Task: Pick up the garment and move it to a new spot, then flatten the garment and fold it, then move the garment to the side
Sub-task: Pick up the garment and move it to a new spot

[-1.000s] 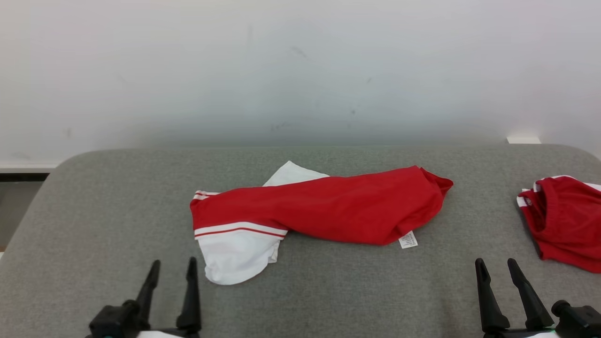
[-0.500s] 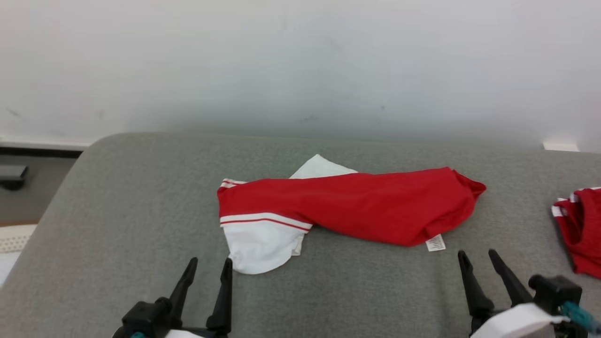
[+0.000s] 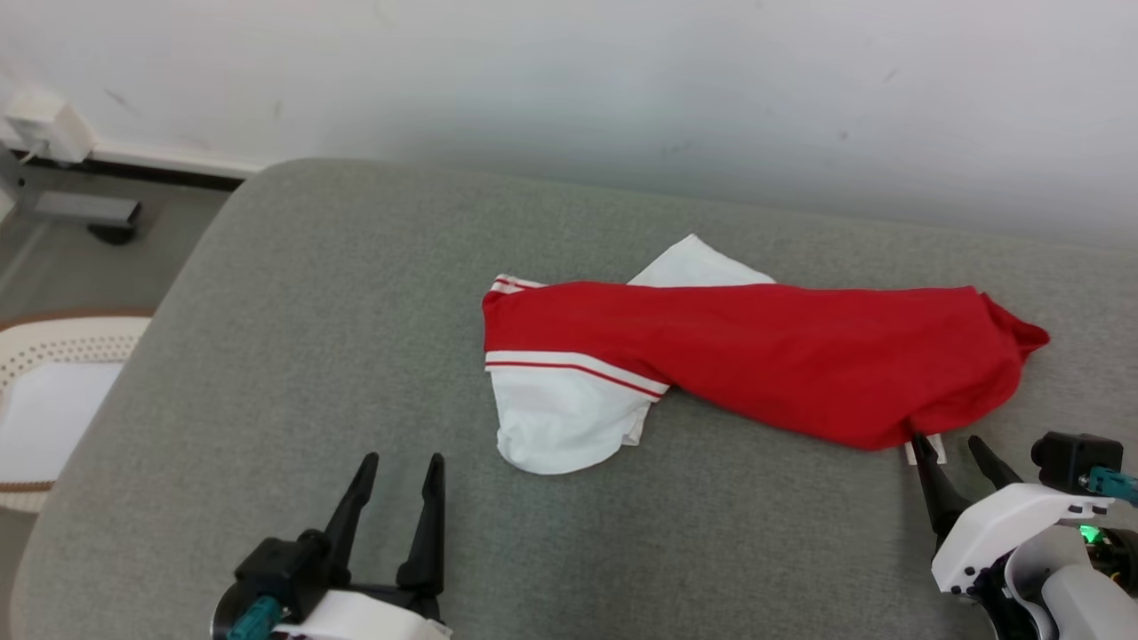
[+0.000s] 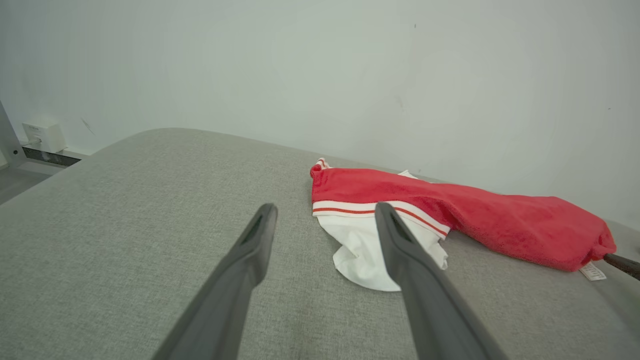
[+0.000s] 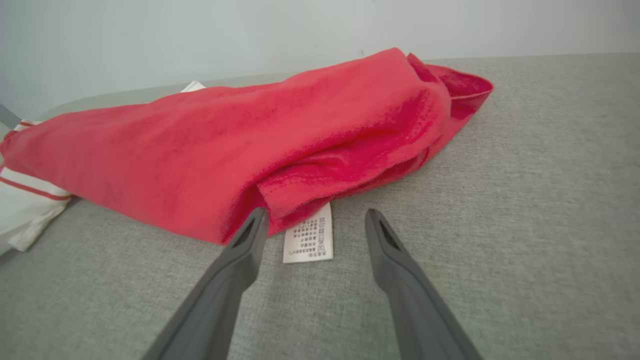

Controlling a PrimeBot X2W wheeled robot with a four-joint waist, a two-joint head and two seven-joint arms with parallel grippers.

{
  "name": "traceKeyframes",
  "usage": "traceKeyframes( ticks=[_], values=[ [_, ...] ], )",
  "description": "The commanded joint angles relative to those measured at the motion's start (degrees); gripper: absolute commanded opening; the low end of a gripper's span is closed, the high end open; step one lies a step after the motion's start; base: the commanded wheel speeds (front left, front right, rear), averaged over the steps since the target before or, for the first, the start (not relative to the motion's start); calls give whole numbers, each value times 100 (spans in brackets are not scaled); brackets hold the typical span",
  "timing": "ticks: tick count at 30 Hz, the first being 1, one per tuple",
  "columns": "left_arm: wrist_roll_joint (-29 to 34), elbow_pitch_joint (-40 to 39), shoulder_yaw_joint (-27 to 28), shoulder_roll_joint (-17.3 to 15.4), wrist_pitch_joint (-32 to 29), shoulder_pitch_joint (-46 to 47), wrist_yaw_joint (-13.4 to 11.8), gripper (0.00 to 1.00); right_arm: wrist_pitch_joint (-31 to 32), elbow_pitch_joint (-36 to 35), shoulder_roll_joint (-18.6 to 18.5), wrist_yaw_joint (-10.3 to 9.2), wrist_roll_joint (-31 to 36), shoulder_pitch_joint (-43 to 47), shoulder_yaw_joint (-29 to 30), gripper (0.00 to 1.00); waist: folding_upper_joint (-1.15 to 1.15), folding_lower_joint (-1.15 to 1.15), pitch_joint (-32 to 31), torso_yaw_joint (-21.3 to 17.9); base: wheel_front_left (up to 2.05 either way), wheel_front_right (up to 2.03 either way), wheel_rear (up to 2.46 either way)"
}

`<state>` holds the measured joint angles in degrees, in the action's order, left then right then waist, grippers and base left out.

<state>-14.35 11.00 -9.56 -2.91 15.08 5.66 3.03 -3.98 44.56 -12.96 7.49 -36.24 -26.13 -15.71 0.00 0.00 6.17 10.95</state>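
Observation:
A red and white garment (image 3: pixel 756 356) lies crumpled and stretched sideways across the grey padded surface (image 3: pixel 311 311); its white sleeve end points toward me on the left. In the right wrist view the garment (image 5: pixel 225 145) lies just beyond the fingertips, with its white care label (image 5: pixel 308 240) between them. My right gripper (image 3: pixel 951 449) is open at the garment's near right edge, over the label. My left gripper (image 3: pixel 402 464) is open over bare fabric, short of the white sleeve and to its left. In the left wrist view the garment (image 4: pixel 500 222) lies ahead and to the right of my open fingers (image 4: pixel 255 240).
A white wall (image 3: pixel 622 80) runs close behind the surface. Off the left edge, low down, sits a pale perforated basket (image 3: pixel 53 391), with a metal frame foot (image 3: pixel 89 213) and a wall socket (image 3: pixel 49 124) farther back. Bare grey padding spreads left of the garment.
The head view has swung left and down, dropping a second red garment off the right edge. My right gripper has come forward to the garment's label edge. Both grippers stay open.

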Motion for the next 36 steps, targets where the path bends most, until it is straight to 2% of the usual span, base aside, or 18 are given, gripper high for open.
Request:
traceKeyframes(
  ticks=[1, 9, 10, 11, 12, 19, 25, 29, 36],
  values=[
    [43, 13, 15, -15, 9, 69, 23, 100, -1, 132, -48, 0, -82, -155, -101, 100, 0, 0, 173, 148, 0, 0, 0],
    [-49, -25, -61, -8, 9, 189, -33, 100, -356, 647, -74, 0, -315, -599, -441, 100, 0, 0, 346, 244, 0, 0, 0],
    [-58, -26, -68, -8, 9, 201, -41, 100, -410, 698, -78, 0, -344, -635, -476, 41, 0, 0, 357, 246, 0, 0, 0],
    [-57, -28, -73, -9, 9, 211, -39, 100, -480, 747, -85, 0, -357, -671, -512, 41, 0, 0, 365, 245, 0, 0, 0],
    [-65, -27, -73, -8, 9, 214, -44, 100, -558, 799, -99, 0, -368, -709, -537, 0, 0, 0, 370, 241, 0, 0, 0],
    [-86, 61, -70, -9, 9, 157, -68, 100, -911, 965, -148, 0, -442, -775, -756, 0, 0, 0, 242, 63, 0, 0, 0],
    [-77, 150, -32, -10, 9, 17, -32, 100, -836, 524, -361, -1, -730, -472, -1071, 0, 0, 0, -44, -296, 0, 0, 0],
    [-59, 185, 28, -10, 8, -74, -18, 100, -396, -136, -719, -1, -1036, -171, -1338, 0, 0, 0, -216, -614, 0, 0, 0],
    [-75, 195, 74, -9, 8, -184, -33, 100, 892, -1471, -1596, -1, -1675, 479, -1550, 0, 0, 0, -365, -1101, 0, 0, 0]
  ],
)
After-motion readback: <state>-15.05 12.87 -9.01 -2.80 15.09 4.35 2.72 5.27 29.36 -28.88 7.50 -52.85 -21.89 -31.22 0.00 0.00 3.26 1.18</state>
